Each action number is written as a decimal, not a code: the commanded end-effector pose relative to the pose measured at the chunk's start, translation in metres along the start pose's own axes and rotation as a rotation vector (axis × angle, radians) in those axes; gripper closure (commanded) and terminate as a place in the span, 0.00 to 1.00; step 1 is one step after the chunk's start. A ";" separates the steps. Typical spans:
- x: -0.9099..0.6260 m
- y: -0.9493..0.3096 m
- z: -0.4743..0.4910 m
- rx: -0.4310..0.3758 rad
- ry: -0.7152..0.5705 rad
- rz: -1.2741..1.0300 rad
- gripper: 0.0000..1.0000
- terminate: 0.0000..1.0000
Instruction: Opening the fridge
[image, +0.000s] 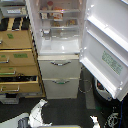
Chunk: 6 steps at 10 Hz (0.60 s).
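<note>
At the bottom of the exterior view, two white robot parts poke into the picture. One sits at the lower left (37, 111) and a smaller one sits at the lower right (94, 120). Neither one clearly shows a gripper, so it cannot be told whether the gripper is open or closed. Both parts are well apart from the fridge and touch nothing.

Above them, across a strip of dark floor (65, 107), stands the fridge (59, 47). It fills the middle of the view. Its two lower drawers are shut; the upper drawer (60, 66) and the lower drawer (60, 86) each have a silver bar handle.

The big upper door (106, 42) is swung wide open toward the exterior view's right. The white shelves inside (59, 20) can be seen, with some food on them.

Just beside the fridge, on the exterior view's left, is a tan wooden drawer cabinet (17, 57).

The job looks done: the door is already open, and nothing seems left except moving the arm away.
</note>
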 end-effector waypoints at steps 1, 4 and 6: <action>0.249 -0.019 0.099 -0.075 -0.237 -0.092 0.00 0.00; 0.215 0.014 0.065 -0.065 -0.190 -0.025 0.00 0.00; 0.184 0.043 0.052 -0.092 -0.176 0.041 0.00 0.00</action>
